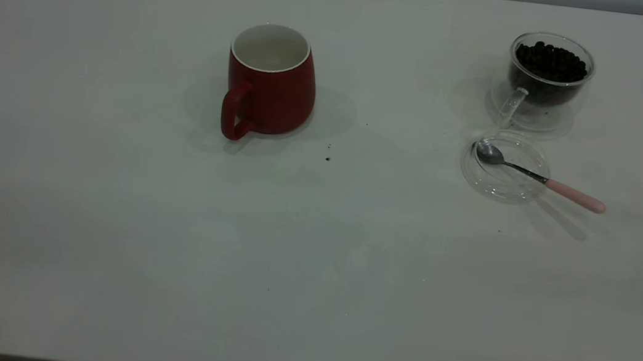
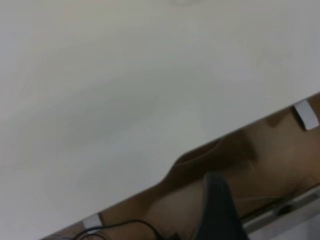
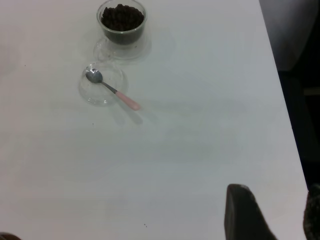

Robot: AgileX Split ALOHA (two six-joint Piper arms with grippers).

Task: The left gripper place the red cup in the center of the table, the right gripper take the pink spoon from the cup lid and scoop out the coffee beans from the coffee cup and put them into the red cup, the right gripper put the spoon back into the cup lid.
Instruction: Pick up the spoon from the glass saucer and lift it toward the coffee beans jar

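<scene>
Pink spoon [image 1: 536, 175] rests w/ bowl in cup lid [image 1: 498, 182], handle trailing over rim; right hand [image 3: 270, 215] nearer, released, well apart. Left hand state: open.

The setting reads as a test bench in a lab rather than a home: a bare white table [image 1: 312, 254] backed by a plain grey wall, with loose black cable [image 2: 127, 226] and taped floor visible just beyond the table's edge.

Matte ceramic red cup [image 1: 272, 84], clear glass coffee cup [image 1: 546, 79], shiny metal-bowled pink spoon [image 1: 536, 176].
</scene>
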